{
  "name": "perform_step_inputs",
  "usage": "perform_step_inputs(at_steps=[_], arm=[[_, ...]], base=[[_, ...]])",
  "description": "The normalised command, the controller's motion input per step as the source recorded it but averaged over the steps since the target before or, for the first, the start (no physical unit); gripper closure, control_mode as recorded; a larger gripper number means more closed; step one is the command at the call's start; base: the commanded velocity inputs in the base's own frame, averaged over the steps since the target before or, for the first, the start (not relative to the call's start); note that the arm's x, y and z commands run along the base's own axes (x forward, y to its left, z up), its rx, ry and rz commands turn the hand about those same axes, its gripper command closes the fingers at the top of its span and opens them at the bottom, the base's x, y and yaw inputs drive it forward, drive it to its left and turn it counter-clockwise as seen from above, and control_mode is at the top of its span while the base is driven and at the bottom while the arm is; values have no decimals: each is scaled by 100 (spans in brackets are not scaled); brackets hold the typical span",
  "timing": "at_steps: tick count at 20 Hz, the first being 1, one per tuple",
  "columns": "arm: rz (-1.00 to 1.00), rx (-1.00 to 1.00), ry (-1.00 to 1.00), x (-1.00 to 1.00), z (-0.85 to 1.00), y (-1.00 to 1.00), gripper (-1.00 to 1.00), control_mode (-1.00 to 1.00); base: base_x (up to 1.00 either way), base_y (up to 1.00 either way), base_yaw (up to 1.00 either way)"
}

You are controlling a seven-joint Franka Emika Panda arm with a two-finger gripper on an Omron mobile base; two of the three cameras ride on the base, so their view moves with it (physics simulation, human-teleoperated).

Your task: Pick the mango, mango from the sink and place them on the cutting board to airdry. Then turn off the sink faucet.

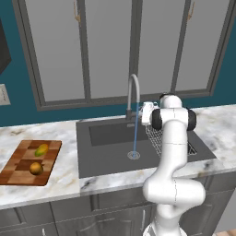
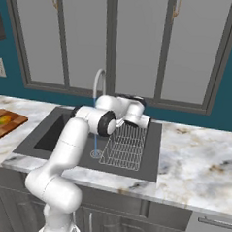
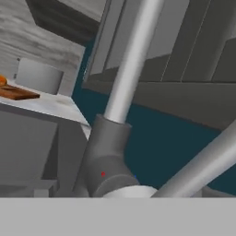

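My gripper (image 1: 144, 113) sits at the base of the sink faucet (image 1: 133, 94), at the far rim of the sink (image 1: 99, 159), just right of the tap's stem. The fingers themselves are hidden behind my wrist in both base views; by all that shows, the jaws stand fully apart and hold nothing. In the hand view the faucet's dark base (image 3: 103, 161) is very close, the silver stem rising from it and a slim silver lever (image 3: 203, 166) slanting off to the right.

A thin blue stream of water (image 1: 135, 138) runs from the spout down to the round drain (image 1: 133, 155). A wire rack (image 2: 124, 145) lies in the right part of the basin.

Both mangos are on the cutting board (image 1: 20, 163), on the counter left of the sink: the yellow-green mango (image 1: 41, 150) at the far side, the orange-brown mango (image 1: 36, 168) nearer, apart from each other.

The counter (image 2: 197, 166) is white marble with grey veining. Behind it the wall (image 1: 18, 108) is teal, with a large grey-framed window (image 1: 124, 46) above the sink.
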Motion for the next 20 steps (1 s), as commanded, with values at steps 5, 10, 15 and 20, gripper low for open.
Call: perform_step_inputs(at_steps=[5, 10, 15, 20], arm=[[5, -31, -25, 4, 36, 100, -100, -100], [2, -31, -32, 0, 15, 100, -100, -100], [1, -32, -45, -1, 13, 100, -100, -100], [0, -39, -52, 0, 24, 100, -100, -100]], base=[[0, 0, 0], [0, 0, 0], [0, 0, 0], [0, 0, 0]])
